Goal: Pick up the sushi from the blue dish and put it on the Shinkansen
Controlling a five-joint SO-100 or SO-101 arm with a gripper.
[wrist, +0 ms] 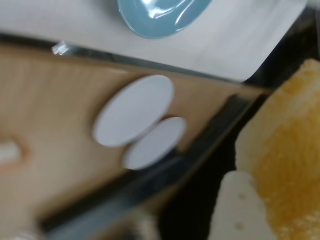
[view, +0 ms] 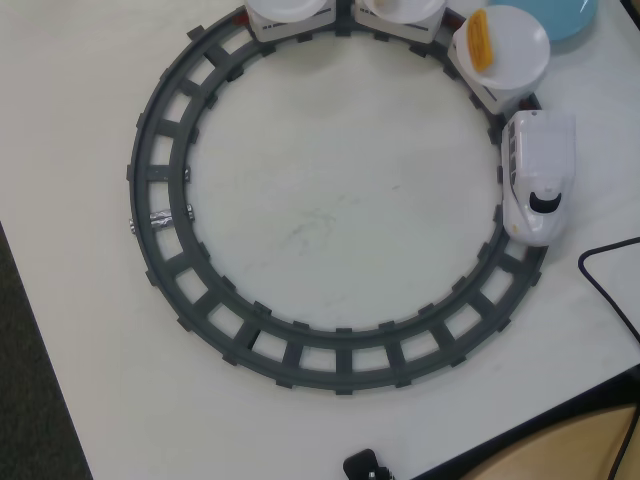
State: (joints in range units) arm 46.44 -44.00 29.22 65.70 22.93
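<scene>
In the wrist view, the sushi (wrist: 285, 165) fills the right side close to the lens, blurred, with a yellow-orange top fading to pale cream at its edge. A white part with small pits (wrist: 240, 210) lies against its lower left. Whether that is one of the jaws cannot be told, nor whether the jaws are apart or clamped on the sushi. The same view shows the blue dish (wrist: 160, 15) at the top edge on the white worktop (wrist: 240, 45). Below it two white discs (wrist: 132, 110) touch each other on a wooden surface (wrist: 50, 100).

In the overhead view, the Shinkansen (view: 538, 185) sits on the right of the grey ring track (view: 160, 200), nose toward the bottom. The plate (view: 515, 50) on the car just behind it carries an orange-topped piece (view: 480, 40). The blue dish (view: 555, 15) is just beside that plate, at the top right corner. A black cable (view: 600, 270) runs along the right edge.
</scene>
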